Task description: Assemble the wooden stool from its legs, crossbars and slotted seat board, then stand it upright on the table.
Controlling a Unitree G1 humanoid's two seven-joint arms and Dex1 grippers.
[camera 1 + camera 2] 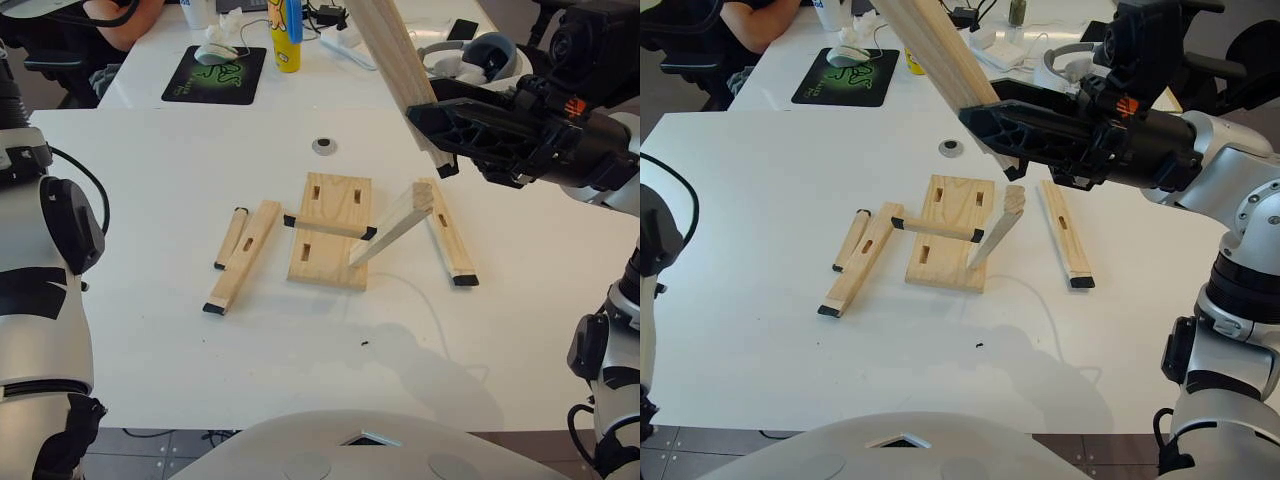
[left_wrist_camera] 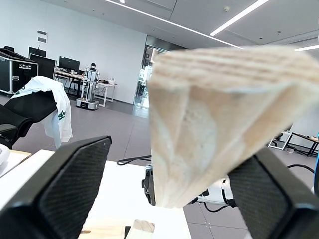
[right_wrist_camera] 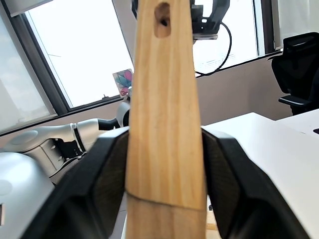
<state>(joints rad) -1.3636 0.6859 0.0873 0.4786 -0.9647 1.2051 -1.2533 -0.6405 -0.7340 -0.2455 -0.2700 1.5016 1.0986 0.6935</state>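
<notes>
Left eye view puts the right gripper [image 1: 432, 135] above the far right of the tabletop [image 1: 150, 200], pinching a raised leg [image 1: 395, 50] near its lower end. That leg's long axis runs steeply from the gripper up and away toward the robot's left, and its short lower stub points down toward the parts below. In the left wrist view the leg's upper end sits between the fingers of the left gripper [image 2: 182, 149]. A gap shows on one side, so that gripper looks spread rather than clamped.

The seat board [image 1: 335, 262] lies flat, below the right gripper and nearer the robot on its left, long axis running near to far and slots facing up. A crossbar [image 1: 330, 227] juts out above it. A second leg [image 1: 393, 235] stands upright in the board's near right slot, and a third leg [image 1: 450, 245] lies flat just beyond.

By my judgement the right arm is the nearer one, and the raised leg must swing toward upright before its stub can meet a slot.
</notes>
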